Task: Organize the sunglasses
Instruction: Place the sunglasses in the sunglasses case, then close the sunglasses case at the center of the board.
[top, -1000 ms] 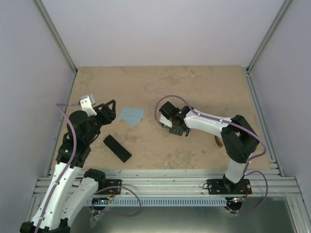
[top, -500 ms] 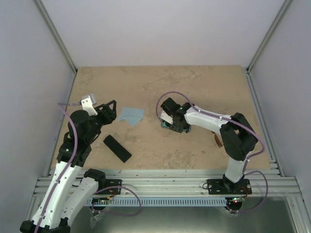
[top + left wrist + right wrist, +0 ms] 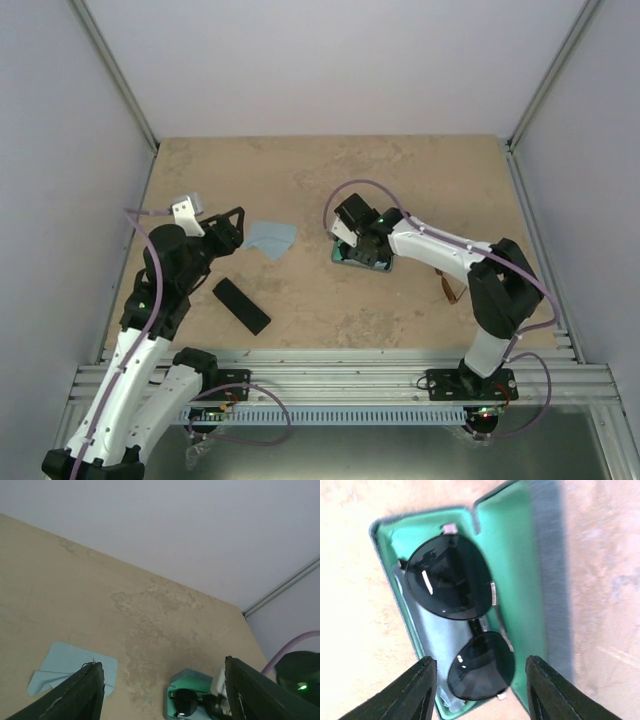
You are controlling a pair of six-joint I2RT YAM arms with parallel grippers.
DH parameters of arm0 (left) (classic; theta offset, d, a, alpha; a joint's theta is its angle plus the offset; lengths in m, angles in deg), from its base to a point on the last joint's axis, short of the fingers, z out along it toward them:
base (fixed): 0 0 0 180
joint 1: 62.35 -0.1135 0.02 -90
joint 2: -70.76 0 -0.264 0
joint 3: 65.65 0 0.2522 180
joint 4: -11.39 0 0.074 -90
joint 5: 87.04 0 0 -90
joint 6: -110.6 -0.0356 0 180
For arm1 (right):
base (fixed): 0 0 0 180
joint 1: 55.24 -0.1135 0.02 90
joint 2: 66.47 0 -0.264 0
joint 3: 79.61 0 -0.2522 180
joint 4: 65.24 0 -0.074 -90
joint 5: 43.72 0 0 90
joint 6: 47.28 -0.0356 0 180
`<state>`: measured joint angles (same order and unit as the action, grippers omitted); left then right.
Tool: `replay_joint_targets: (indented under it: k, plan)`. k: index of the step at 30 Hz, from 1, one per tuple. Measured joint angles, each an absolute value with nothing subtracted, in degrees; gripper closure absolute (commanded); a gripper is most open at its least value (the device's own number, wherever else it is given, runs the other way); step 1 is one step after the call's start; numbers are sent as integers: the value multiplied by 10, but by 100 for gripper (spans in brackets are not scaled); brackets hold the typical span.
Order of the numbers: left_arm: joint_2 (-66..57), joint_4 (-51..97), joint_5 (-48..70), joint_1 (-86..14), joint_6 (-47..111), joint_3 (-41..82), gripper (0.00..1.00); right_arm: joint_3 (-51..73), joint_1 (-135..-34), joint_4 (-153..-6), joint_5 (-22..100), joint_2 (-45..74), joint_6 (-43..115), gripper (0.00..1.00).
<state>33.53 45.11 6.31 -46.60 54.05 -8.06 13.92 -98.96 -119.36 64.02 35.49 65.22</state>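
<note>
The black sunglasses (image 3: 460, 625) with dark lenses lie in an open grey-blue case with a green lining (image 3: 520, 555), on a pale cloth inside it. My right gripper (image 3: 481, 677) hovers just above them, open, its fingers either side of one lens and touching nothing. From above, the right gripper (image 3: 358, 240) stands over the case (image 3: 372, 265) at mid-table. The left wrist view also shows the sunglasses (image 3: 186, 701) in the case (image 3: 192, 679). My left gripper (image 3: 228, 226) is open and empty at the left, near a light-blue cloth (image 3: 270, 238).
A closed black case (image 3: 241, 305) lies in front of the left gripper. A thin brown thing (image 3: 449, 291) peeks out beside the right arm's elbow, mostly hidden. The cloth (image 3: 75, 670) sits under the left finger. Walls and rails bound the table.
My right gripper has opened from shut, letting go of the black sunglasses in the case, and risen slightly. The left arm has barely moved.
</note>
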Motion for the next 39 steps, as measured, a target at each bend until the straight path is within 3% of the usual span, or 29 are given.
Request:
replay_joint_targets:
  k: [6, 12, 19, 24, 30, 39]
  plan:
    - [312, 407, 123, -466, 563, -117, 41, 141, -971, -1137, 650, 292, 612, 48]
    - [238, 323, 204, -459, 621, -194, 48, 128, -882, -1089, 690, 289, 475, 51]
    - [115, 232, 213, -367, 680, -231, 58, 127, -821, -1064, 666, 321, 365, 50]
    - [-24, 176, 186, -294, 711, -212, 71, 119, -820, -1060, 635, 367, 334, 50]
    - [-182, 158, 143, -218, 734, -140, 80, 126, -820, -1059, 605, 381, 321, 50]
    - [-311, 149, 115, -178, 769, -57, 96, 164, -820, -1044, 580, 372, 314, 51]
